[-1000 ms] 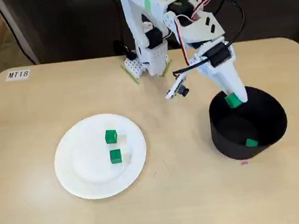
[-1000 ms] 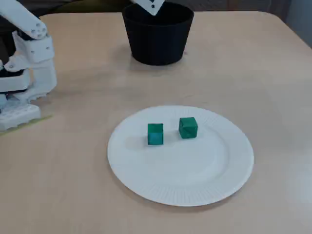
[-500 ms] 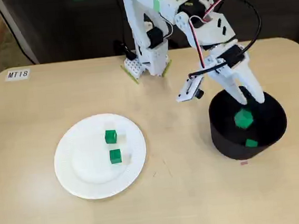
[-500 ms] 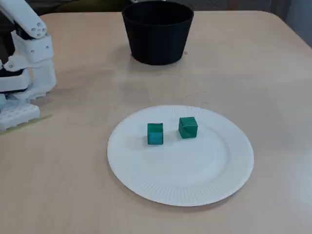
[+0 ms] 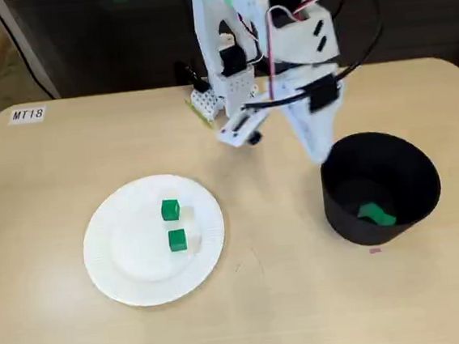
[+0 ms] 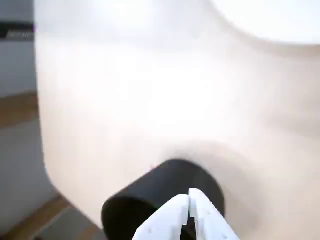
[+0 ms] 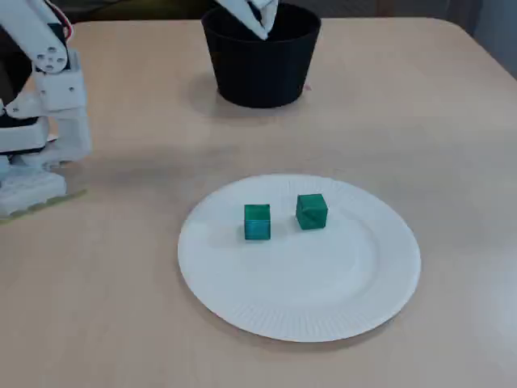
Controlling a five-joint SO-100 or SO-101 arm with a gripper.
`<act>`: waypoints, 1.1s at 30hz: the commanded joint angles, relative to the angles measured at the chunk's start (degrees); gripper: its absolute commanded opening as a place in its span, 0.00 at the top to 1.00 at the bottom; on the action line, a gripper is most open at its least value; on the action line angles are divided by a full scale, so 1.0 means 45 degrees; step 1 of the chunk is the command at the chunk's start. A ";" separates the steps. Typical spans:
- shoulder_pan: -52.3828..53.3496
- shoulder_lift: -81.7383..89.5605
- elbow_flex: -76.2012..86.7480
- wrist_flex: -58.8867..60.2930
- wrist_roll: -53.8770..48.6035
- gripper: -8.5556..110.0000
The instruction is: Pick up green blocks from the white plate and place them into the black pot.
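Step in hand, by my read: between drops, w/ the reach back to the plate due next.

- Arm's white two-finger gripper (image 5: 318, 152) hung over the pale wood bench (image 5: 308, 311), just outside the 10 o'clock rim of the round black plastic pot (image 5: 341, 214) in a fixed view.
- Wrist view: fingers (image 6: 167, 216) pressed together, nothing pinched between them. Pot lay under the tips.
- Green mass in pot (image 5: 374, 213) sat on the floor at approx 6 o'clock. It was too merged to count as one block or more.
- Round white paper plate (image 5: 117, 272) sat toward 8 o'clock of bench centre, well apart from the pot.
- Two green cube blocks were left on the plate. Far cube (image 5: 170, 209) was at approx 1 o'clock of plate centre, near cube (image 5: 177, 240) at approx 3 o'clock. They were near each other but not touching, as a fixed view confirmed.

Task judged part done, w/ two cubes to go.

Next move, as I judge it:
- Swing arm from the pot toward 8 o'clock, over the plate.
- Spread the jaws before descending.
- Pick one cube and straddle it squarely. The neighbour is close, so the fingers should come down on the faces away from it.
- Paper plate is prob. light and may shift if a finger drags on it.
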 commanded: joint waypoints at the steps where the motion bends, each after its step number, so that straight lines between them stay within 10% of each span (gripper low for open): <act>1: 0.1797 -0.0371 -0.0449 0.1055 0.0195 0.95; 20: 0.7324 -0.3652 0.0078 0.1035 1.0000 0.95; 33: 0.8105 -0.6797 -0.2617 0.2402 1.0723 0.83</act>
